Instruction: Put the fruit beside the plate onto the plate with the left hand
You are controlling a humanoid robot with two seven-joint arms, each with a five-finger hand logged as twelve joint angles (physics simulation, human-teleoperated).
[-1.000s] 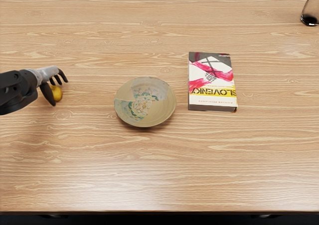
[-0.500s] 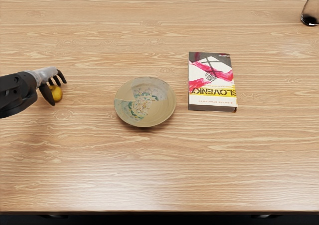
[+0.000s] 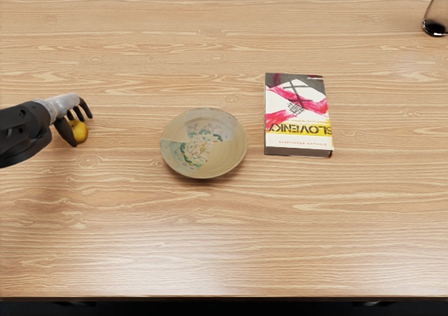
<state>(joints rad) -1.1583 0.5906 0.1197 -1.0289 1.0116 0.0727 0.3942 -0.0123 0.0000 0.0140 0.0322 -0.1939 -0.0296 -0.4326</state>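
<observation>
At the plate's point(image 3: 203, 142) 9 o'clock, well apart, the yellow fruit point(image 3: 80, 132) sits on the bench point(image 3: 224, 246). The left hand point(image 3: 70, 113) curls half-closed over it, seemingly gripping it. A book point(image 3: 297, 113) lies at the plate's 2 o'clock.

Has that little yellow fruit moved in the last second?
No. The yellow fruit stays at the same spot left of the plate, with the left hand at it.

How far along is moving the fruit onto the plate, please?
Reach looks done: the left hand is over the fruit. Grasp is in hand; the fruit sits on the table, left of the plate. Lifting, carrying and placing remain. A dark glass object rests top right.
</observation>
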